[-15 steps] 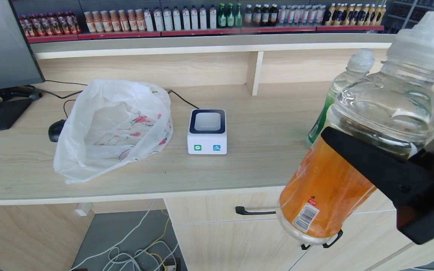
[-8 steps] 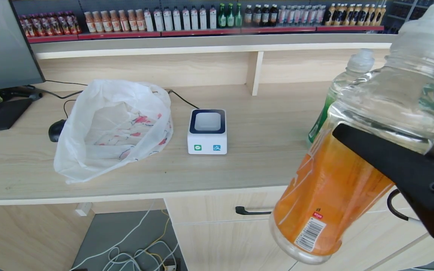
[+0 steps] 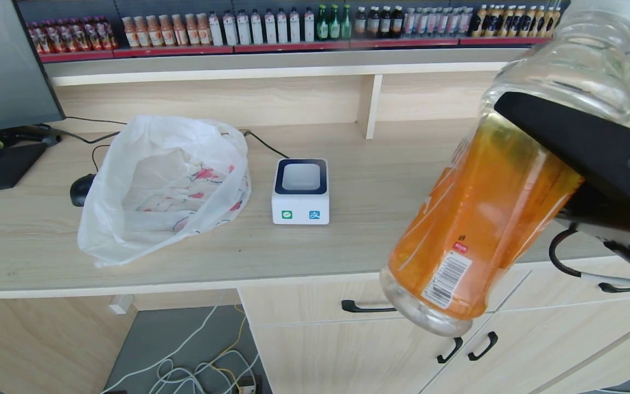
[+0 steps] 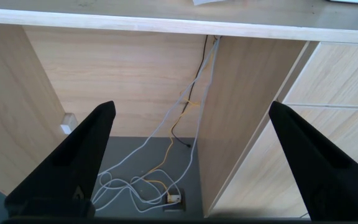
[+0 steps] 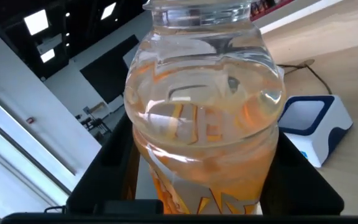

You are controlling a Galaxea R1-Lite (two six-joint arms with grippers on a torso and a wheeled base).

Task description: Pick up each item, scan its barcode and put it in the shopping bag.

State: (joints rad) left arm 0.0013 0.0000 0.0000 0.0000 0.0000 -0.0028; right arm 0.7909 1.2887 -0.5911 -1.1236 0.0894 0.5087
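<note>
My right fingers (image 3: 566, 142) pinch the orange bottle (image 3: 484, 219), held tilted in the air, well to the right of the scanner (image 3: 301, 191). I judge that scanning and bagging remain. The shopping bag (image 3: 167, 180) waits on the table (image 3: 380, 230). My left fingers (image 4: 73, 168) hang spread.

The orange drink bottle (image 3: 484, 219) tilts in midair, base lowest; the white shopping bag (image 3: 145, 164) lies open beside the scanner (image 3: 301, 210).

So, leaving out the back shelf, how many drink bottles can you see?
1: the orange drink bottle, held tilted in the right gripper, to the right of the scanner. Others could be hidden behind it.
</note>
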